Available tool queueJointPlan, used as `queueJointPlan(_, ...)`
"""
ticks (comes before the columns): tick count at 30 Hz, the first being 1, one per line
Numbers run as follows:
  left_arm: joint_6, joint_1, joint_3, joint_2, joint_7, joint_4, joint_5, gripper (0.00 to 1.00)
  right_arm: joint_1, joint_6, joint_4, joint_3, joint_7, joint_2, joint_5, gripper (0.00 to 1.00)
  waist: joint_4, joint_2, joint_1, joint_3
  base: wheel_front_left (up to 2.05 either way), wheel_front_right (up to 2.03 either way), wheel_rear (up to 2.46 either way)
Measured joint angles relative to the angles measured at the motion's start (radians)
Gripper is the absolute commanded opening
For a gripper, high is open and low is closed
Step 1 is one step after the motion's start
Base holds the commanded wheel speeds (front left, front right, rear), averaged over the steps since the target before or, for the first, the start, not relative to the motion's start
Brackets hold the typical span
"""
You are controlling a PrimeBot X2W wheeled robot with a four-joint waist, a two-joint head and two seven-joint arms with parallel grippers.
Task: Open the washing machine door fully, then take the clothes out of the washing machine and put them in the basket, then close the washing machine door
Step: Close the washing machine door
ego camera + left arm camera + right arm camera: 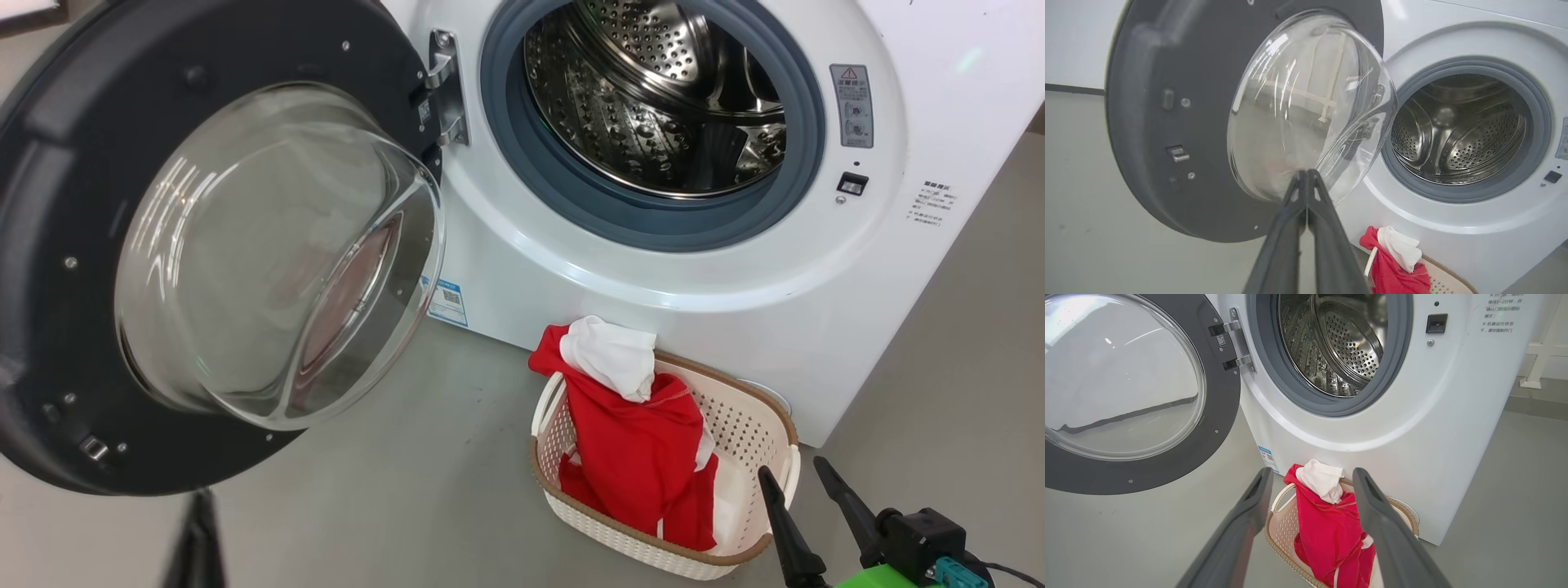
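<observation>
floor (pixel 408 506) smooth grey | wall (pixel 1073 41) white, dark skirting (pixel 1073 89) | left jaws together | right jaws apart near basket (pixel 739 420)

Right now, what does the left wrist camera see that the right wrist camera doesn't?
Left wrist view: the left pincer, its fingers pressed together in front of the door's bulging glass window, and the latch on the door's dark rim.
Right wrist view: the right pincer, fingers spread wide with the basket seen between them, and the door's two metal hinges.
Both: the open washing machine door, the shiny, empty-looking steel drum, and the red and white clothes draped in the basket.
</observation>
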Motion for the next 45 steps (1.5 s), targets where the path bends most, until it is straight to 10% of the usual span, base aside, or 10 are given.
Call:
queueJointPlan(13,-0.156,-0.412,0.35,0.089,-0.002,-0.246,0.172,0.0,0.004,0.0,-0.007,-0.019,0.0,0.008,0.0,1.0,-0.003,0.0,0.0,0.015,0.0,0.0,0.0)
queueJointPlan(26,-0.159,-0.793,0.478,0.354,0.018,0.35,-0.16,0.0,0.008,0.0,-0.023,-0.036,0.0,0.017,-0.001,1.0,-0.015,0.0,0.0,0.04,0.0,0.0,0.0)
queueJointPlan(34,-0.159,-0.949,0.448,0.434,0.437,0.782,-0.422,0.0,0.005,0.0,-0.022,-0.034,0.0,0.019,-0.002,1.0,-0.02,0.0,0.0,0.058,0.0,0.0,0.0)
queueJointPlan(45,-0.159,-0.928,0.331,0.483,0.838,0.828,-0.622,0.0,0.001,0.0,-0.023,-0.04,0.0,0.02,-0.002,1.0,-0.044,0.0,0.0,0.06,0.0,0.0,0.0)
